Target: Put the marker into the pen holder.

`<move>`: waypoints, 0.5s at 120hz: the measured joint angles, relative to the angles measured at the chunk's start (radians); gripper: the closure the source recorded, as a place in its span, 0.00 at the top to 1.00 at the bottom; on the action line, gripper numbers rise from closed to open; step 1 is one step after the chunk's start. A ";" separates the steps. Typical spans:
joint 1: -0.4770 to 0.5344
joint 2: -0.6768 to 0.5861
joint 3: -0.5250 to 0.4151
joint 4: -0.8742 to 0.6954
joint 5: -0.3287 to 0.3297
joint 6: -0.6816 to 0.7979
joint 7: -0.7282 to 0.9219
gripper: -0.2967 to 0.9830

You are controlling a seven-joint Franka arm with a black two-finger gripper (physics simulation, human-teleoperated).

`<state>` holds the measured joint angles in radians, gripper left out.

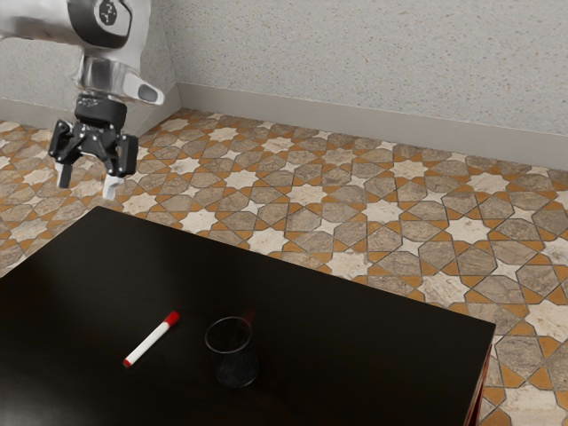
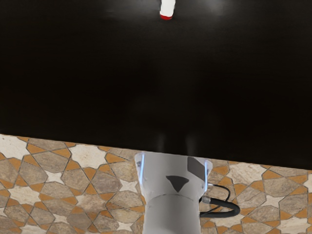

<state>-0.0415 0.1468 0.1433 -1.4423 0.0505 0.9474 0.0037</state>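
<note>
The table [image 1: 355, 306] is black and shiny. The floor [image 1: 382, 210] has white stars with brown and orange shapes. The walls [image 1: 355, 62] are pale and speckled, with a plain strip [image 1: 293, 118] along the bottom.

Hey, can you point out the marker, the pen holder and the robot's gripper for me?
Marker [image 1: 151, 340]: exterior view, on the middle of its white barrel.
Pen holder [image 1: 235, 366]: exterior view, on the side of its dark cup.
Gripper [image 1: 87, 181]: exterior view, midway between its jaws' tips.
</note>
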 joint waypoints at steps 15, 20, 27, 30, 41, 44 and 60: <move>0.001 -0.007 0.005 -0.024 0.010 0.286 0.000 0.77; 0.001 -0.007 0.005 -0.016 0.011 0.345 0.000 0.77; 0.000 -0.006 0.003 -0.011 0.013 0.413 0.001 0.77; 0.000 -0.006 0.003 -0.010 0.014 0.438 0.001 0.77; -0.004 -0.031 0.002 -0.060 0.014 0.533 0.001 0.77; -0.006 -0.046 0.003 -0.117 0.014 0.569 0.002 0.77; -0.006 -0.062 0.036 -0.395 0.027 0.784 0.002 0.77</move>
<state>-0.0478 0.0846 0.1795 -1.8374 0.0775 1.7318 0.0059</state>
